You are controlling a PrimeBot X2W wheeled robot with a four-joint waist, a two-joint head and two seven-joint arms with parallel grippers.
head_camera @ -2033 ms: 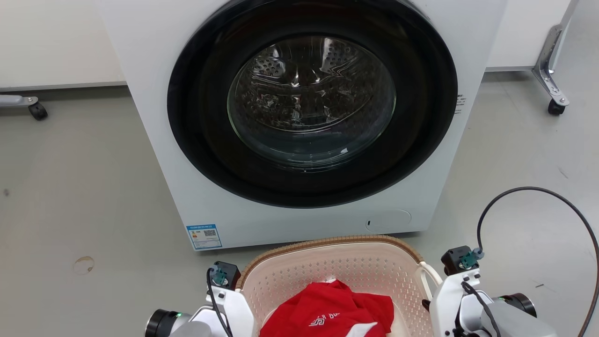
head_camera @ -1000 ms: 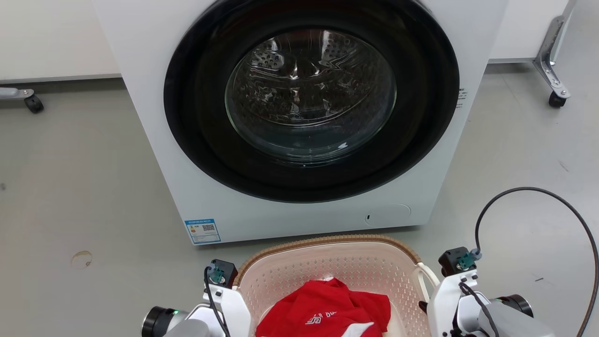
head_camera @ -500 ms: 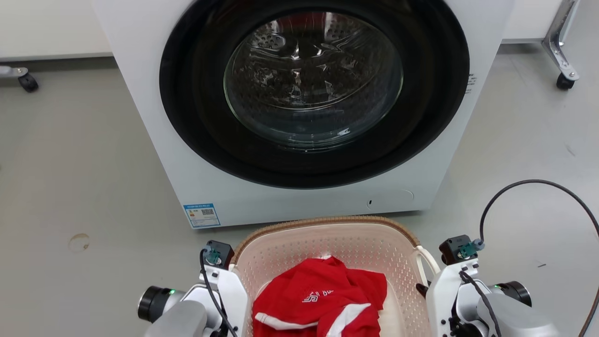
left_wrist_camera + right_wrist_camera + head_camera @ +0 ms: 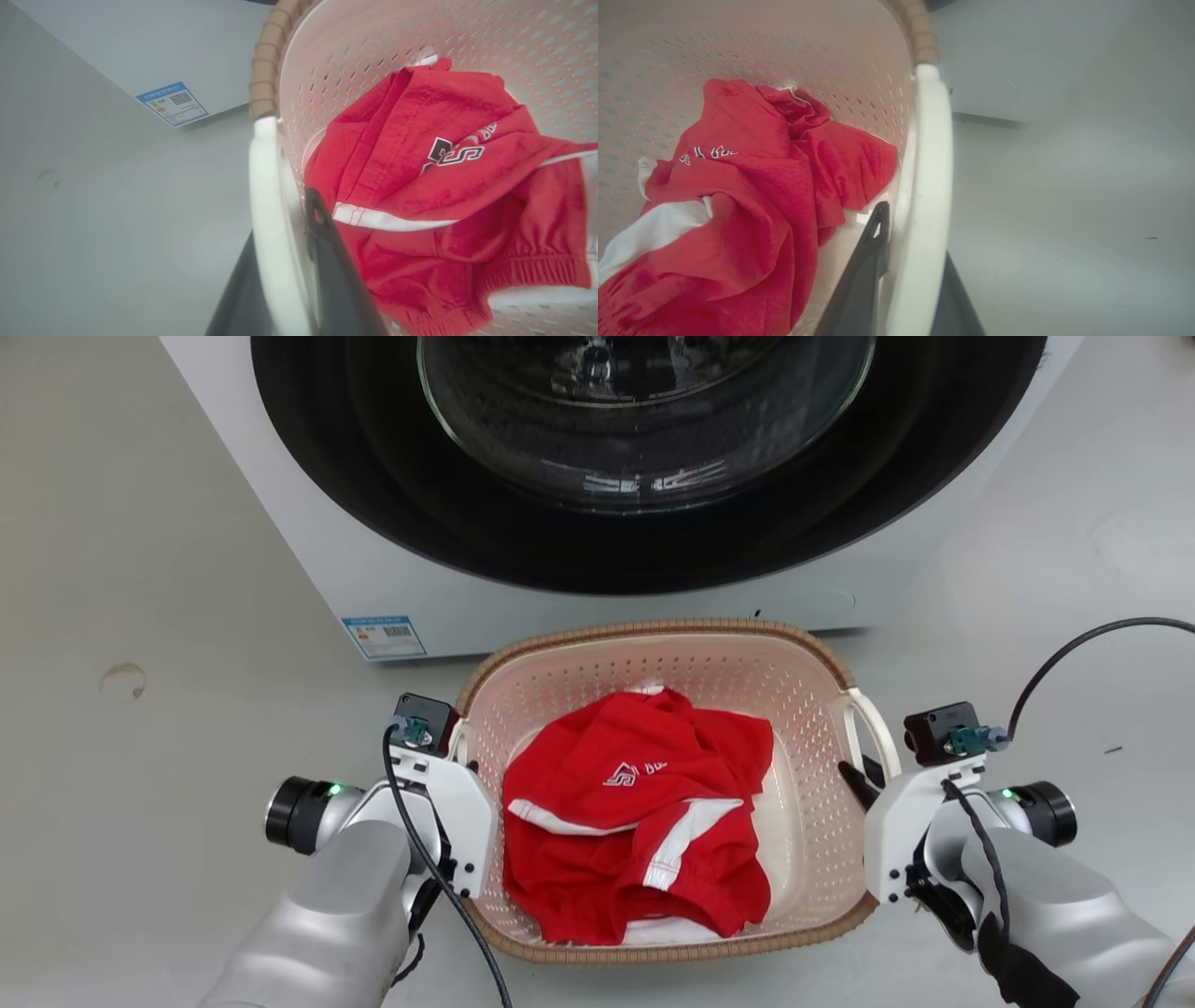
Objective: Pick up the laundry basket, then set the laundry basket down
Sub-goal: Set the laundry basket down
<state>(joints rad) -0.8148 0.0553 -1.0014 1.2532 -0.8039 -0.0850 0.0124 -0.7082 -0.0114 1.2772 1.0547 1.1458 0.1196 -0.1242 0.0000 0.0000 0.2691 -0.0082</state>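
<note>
Head view looks down on a pale pink perforated laundry basket with a brown woven-look rim. It is at the lower centre of the frame, just in front of a white front-loading washing machine, whose dark round door is at the top. A crumpled red garment with white stripes lies inside the basket. Grey floor surrounds both. Two pale robot arms come up from the bottom corners, one at each short side of the basket.

Left wrist view: the dark left fingers are clamped on the basket's white left handle, one finger inside the basket wall and the other outside.

Right wrist view: the dark right fingers are clamped the same way on the white right handle.

Whether the basket rests on the floor or hangs just above it cannot be told.
</note>
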